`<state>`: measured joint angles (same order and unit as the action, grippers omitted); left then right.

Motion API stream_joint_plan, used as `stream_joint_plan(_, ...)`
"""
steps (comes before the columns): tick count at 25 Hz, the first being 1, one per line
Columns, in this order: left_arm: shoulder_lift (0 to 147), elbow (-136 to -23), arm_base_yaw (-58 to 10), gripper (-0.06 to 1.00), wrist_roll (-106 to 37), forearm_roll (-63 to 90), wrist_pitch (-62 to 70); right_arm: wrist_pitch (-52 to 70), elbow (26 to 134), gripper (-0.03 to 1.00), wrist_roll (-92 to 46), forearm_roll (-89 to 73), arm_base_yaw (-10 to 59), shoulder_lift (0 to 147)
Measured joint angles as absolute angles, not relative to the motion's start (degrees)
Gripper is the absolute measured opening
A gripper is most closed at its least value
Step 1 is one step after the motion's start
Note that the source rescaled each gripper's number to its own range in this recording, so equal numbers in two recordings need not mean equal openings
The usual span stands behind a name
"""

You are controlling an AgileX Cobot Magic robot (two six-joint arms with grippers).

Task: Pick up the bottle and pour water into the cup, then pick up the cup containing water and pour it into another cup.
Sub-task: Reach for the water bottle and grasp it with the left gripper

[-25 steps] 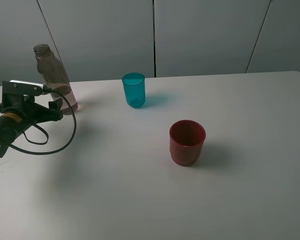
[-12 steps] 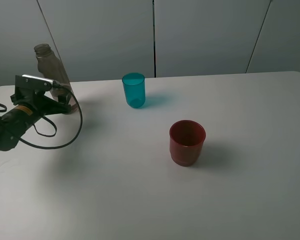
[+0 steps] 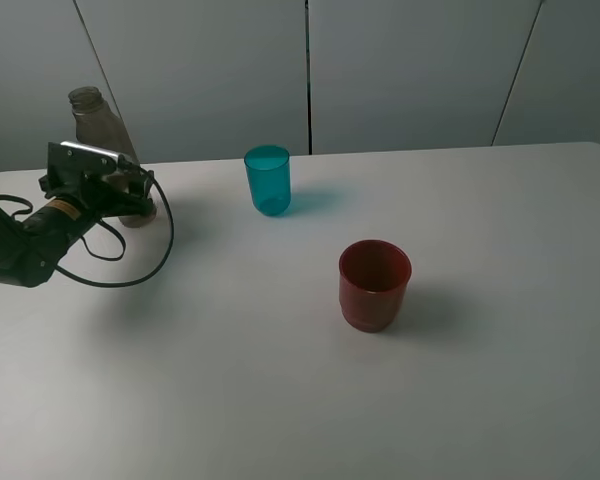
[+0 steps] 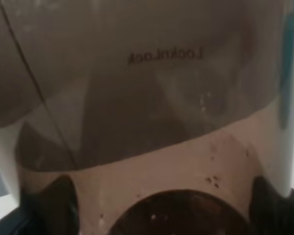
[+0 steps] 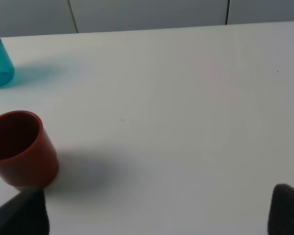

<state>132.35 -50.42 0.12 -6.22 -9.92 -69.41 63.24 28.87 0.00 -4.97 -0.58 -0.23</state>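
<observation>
Grey-tinted clear bottle (image 3: 99, 128) stands upright at the far left of the white tabletop (image 3: 500, 260). The left pincer (image 3: 128, 192) is spread wide, with the bottle's lower part between its fingers (image 4: 51, 205). The right pincer (image 5: 154, 215) is released and empty. The teal cup (image 3: 267, 180) and the red cup (image 3: 374, 284) stand well apart.
</observation>
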Motion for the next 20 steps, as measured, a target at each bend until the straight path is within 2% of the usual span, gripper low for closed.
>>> stream_joint_plan(20, 132.7, -51.3, 0.1, 0.99, -6.2, -10.2, -69.4, 63.2, 28.9, 0.76, -0.4, -5.0, -0.6, -0.2)
